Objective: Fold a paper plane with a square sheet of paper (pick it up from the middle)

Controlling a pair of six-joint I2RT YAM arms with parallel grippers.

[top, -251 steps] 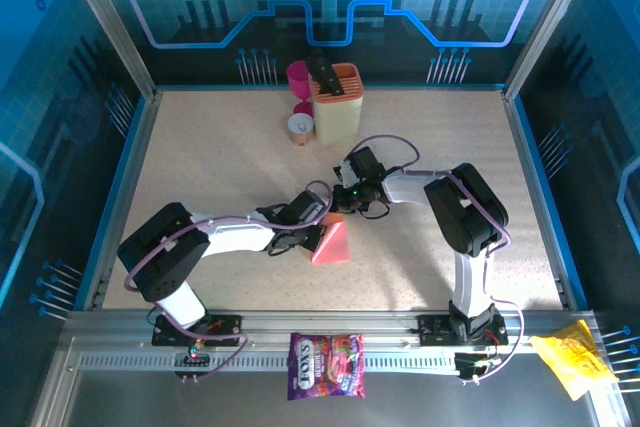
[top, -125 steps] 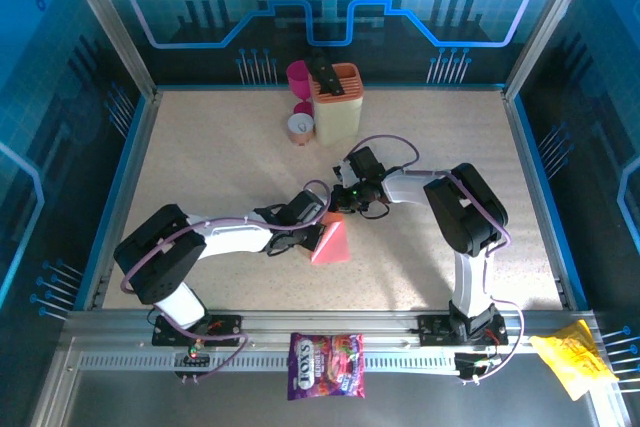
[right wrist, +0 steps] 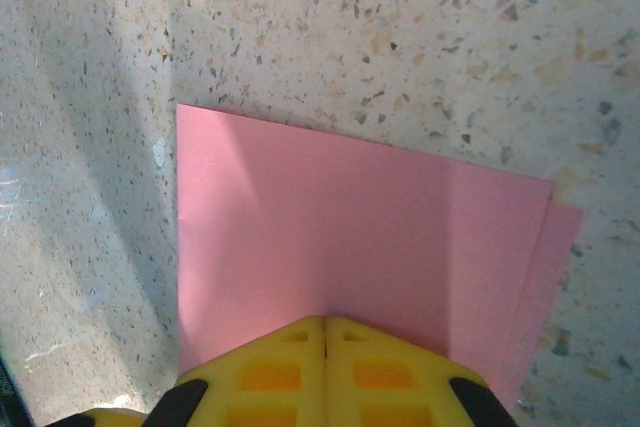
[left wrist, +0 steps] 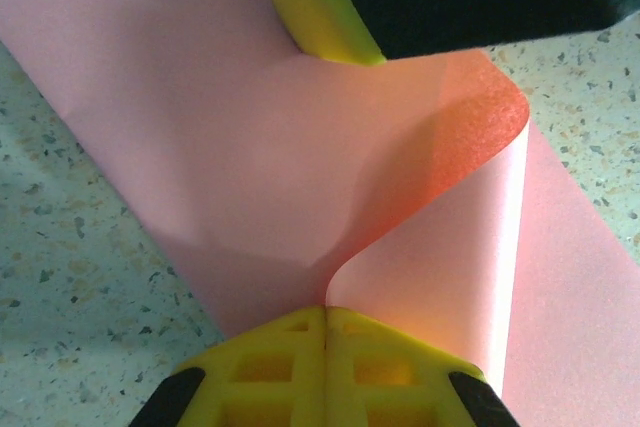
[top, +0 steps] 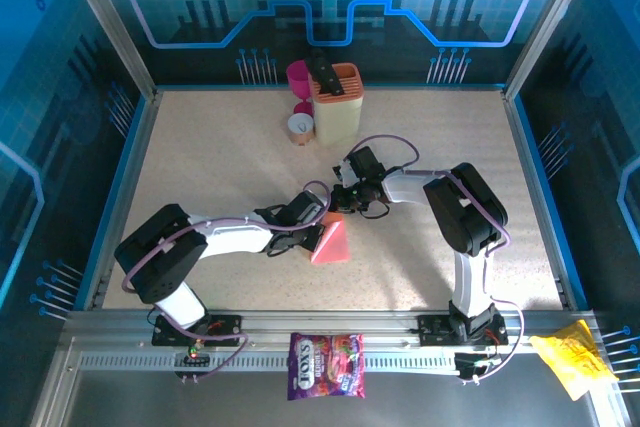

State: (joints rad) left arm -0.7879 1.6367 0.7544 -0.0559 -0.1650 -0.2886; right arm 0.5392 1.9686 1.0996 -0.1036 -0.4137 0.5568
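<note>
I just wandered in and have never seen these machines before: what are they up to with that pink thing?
Two robot arms are folding a pink sheet of paper in the middle of the table. The left gripper is shut on a part of the sheet that curls up off the table, while the right gripper, also shut, has its tips at a flat, doubled-over part. The sheet is only partly folded, not yet a plane.
</note>
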